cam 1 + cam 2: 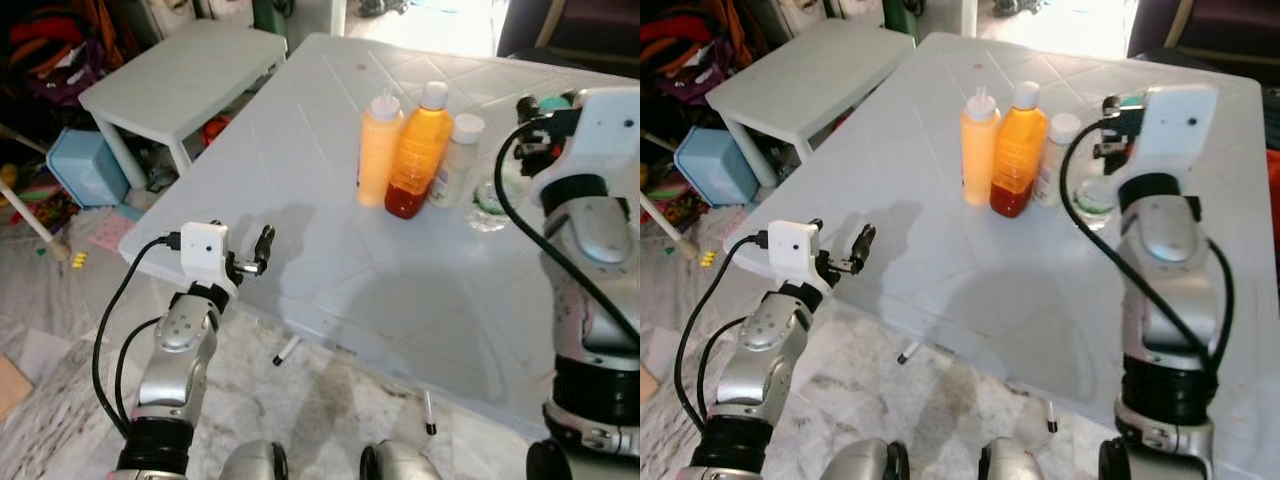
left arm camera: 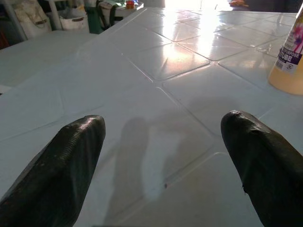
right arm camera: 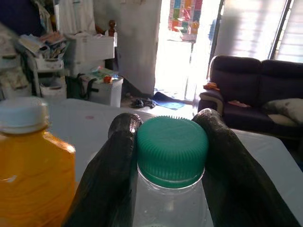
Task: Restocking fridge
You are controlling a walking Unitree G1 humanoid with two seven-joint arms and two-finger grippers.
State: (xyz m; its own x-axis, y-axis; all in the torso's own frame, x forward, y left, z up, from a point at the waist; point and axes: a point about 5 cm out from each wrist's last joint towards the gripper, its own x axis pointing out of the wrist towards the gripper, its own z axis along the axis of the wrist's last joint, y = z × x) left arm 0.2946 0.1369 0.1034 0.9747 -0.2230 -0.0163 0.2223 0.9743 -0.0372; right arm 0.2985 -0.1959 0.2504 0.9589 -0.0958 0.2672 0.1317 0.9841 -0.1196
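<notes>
On the white table (image 1: 300,130) stand a pale orange squeeze bottle (image 1: 378,150), an orange juice bottle (image 1: 418,152) and a white-capped bottle (image 1: 457,160). Just right of them is a clear bottle (image 1: 488,208) with a green cap (image 3: 173,151). My right gripper (image 3: 166,123) is shut on this clear bottle, one black finger on each side of the cap. My left gripper (image 1: 262,248) is open and holds nothing. It hovers low over the table's near left corner, well short of the bottles. Its two fingers (image 2: 71,156) point across the tabletop.
A smaller white side table (image 1: 190,70) stands to the left, with a blue bin (image 1: 85,165) and clutter on the floor beside it. A dark sofa (image 3: 255,94) sits beyond the table. Marble floor lies below the table's near edge.
</notes>
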